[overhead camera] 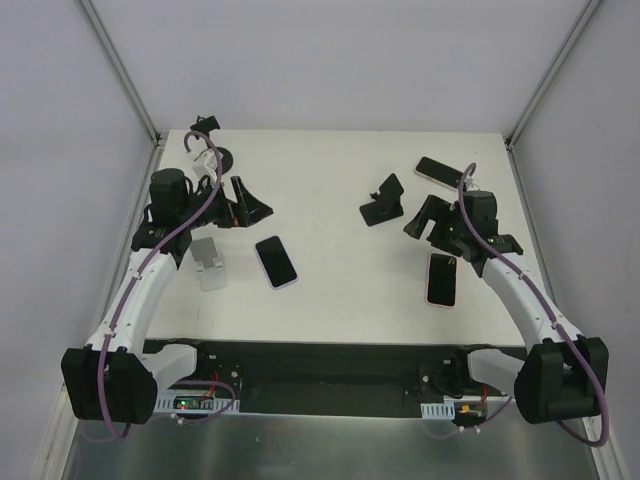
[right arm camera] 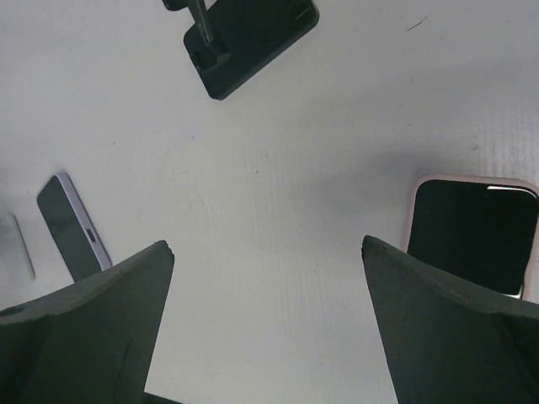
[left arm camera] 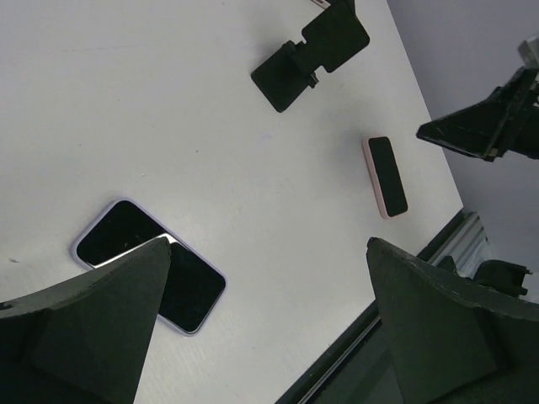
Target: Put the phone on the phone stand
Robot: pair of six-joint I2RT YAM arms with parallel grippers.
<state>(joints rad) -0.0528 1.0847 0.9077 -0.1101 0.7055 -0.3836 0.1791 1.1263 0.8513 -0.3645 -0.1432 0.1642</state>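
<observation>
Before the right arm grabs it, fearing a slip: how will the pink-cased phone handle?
The pink-cased phone lies flat on the table, probably offering little edge to grip. Its glossy screen looks slippery; the case likely grips better. Thin, rigid, it should slide, not roll, if pushed.

We judge this to be a robotics laboratory test cell. A white table (overhead camera: 340,215) stands enclosed by plain pale panels (overhead camera: 330,60) at the far side and on both flanks, held in metal frame posts (overhead camera: 122,70). Two white-and-black robot arms, the left arm (overhead camera: 140,290) and the right arm (overhead camera: 525,290), are bolted along the near edge, each with exposed purple cabling (overhead camera: 150,262). Uncovered circuit boards (overhead camera: 195,403) with loose wiring sit on the near mounting rail (overhead camera: 330,375). Three phones (overhead camera: 276,262) and several phone stands (overhead camera: 383,200) lie spread across the tabletop.
</observation>
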